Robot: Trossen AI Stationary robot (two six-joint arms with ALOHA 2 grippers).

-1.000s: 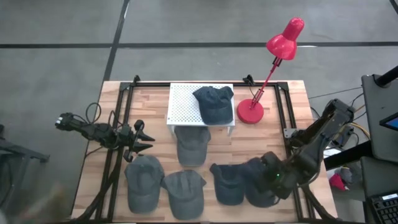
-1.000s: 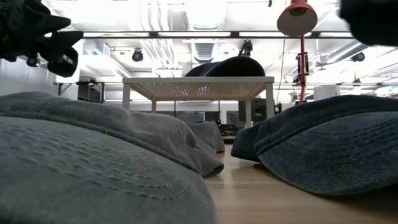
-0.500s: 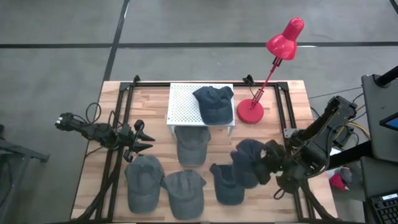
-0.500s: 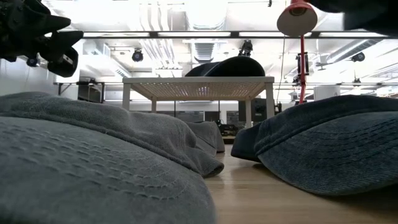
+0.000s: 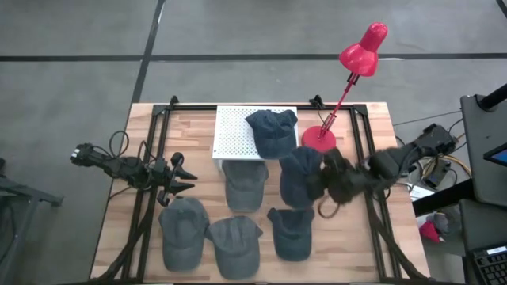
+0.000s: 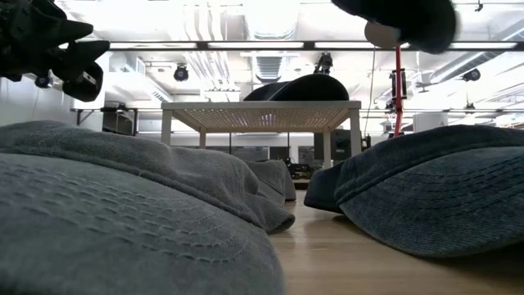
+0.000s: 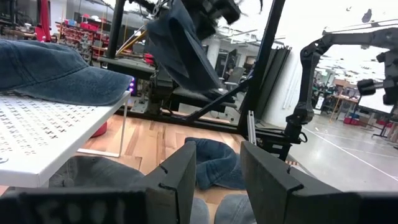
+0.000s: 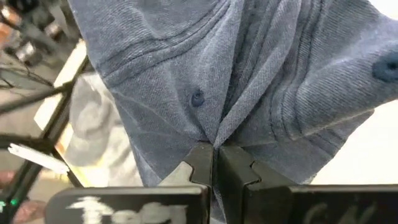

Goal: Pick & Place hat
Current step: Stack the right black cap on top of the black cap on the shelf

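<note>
My right gripper (image 5: 326, 182) is shut on a dark blue hat (image 5: 299, 178) and holds it in the air between the red lamp's base (image 5: 319, 142) and the hats on the table. The left wrist view shows this hat (image 7: 180, 43) hanging high. A white perforated stand (image 5: 238, 134) at the table's far middle carries another blue hat (image 5: 272, 131) on its crown opening. My left gripper (image 5: 178, 178) waits open at the table's left side, its fingers (image 7: 186, 180) touching nothing. My right gripper pinches a gathered fold of the hat's crown cloth (image 8: 214, 140) between its two shut fingers (image 8: 200, 163). It comes at the hat from the table's right side. The hat is lifted clear of the table and hangs spread beyond the fingers, with creases running into the pinch.
Three grey hats (image 5: 244, 186) (image 5: 184, 229) (image 5: 234, 245) and a blue one (image 5: 291, 232) lie on the wooden table's near half. The red desk lamp (image 5: 360, 51) stands far right. Black frame rails (image 5: 154, 158) run along both sides. Hats (image 6: 123, 213) fill the low view's foreground.
My right gripper has risen from the table's near right corner and swung toward the far edge and the left, nearer the stand. The dark blue hat, already held in the air a second ago, has come up with it and is still clear of the table.
</note>
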